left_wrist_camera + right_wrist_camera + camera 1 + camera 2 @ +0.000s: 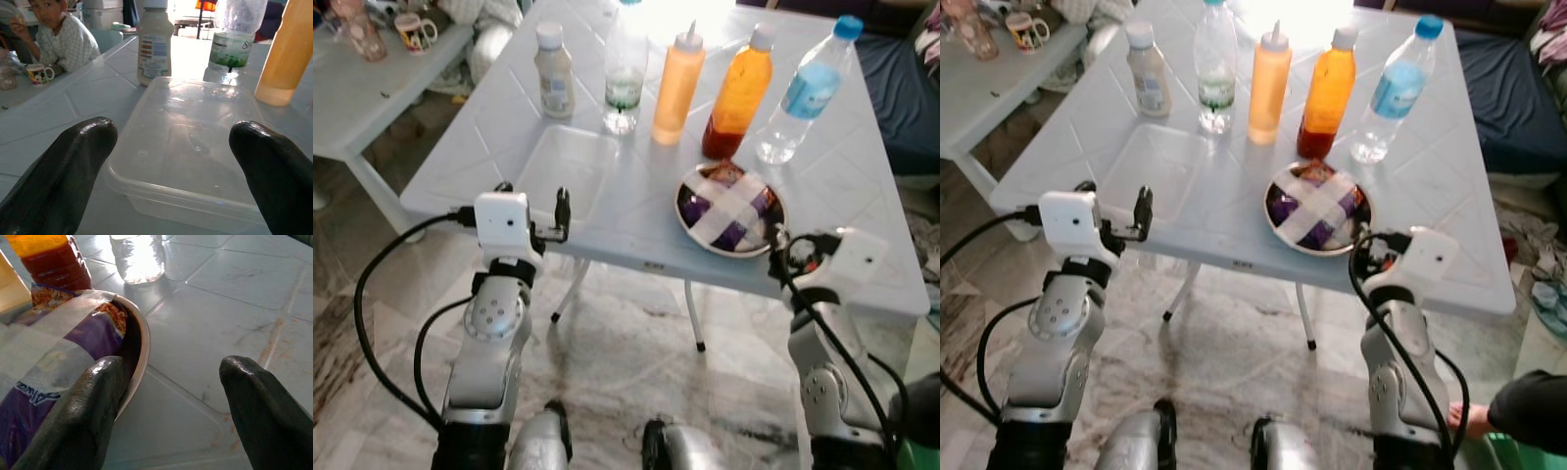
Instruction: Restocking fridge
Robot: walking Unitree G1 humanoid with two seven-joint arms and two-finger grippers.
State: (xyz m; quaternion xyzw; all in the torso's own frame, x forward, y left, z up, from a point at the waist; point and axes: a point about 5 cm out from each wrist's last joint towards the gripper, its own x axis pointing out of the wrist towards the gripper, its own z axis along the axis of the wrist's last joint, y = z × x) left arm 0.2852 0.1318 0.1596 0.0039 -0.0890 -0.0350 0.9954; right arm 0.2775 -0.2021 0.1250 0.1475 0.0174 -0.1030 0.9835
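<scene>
On the white table (847, 191) stand a row of bottles: a cream one (553, 73), a clear one with a green label (625, 83), an orange squeeze bottle (677, 88), an orange-red one (739, 98) and a blue-capped water bottle (803, 93). An empty clear plastic container (195, 142) lies in front of my left gripper (171, 132), which is open at the table's near edge. My right gripper (171, 367) is open too, one finger beside the rim of a bowl (142, 347) holding purple packets under white tape.
A second white table (352, 98) with a mug (414, 32) stands at the left, where a person (63, 39) sits. A dark sofa (901, 88) is at the right. A person's leg (1528, 406) shows low on the right. Marble floor lies below.
</scene>
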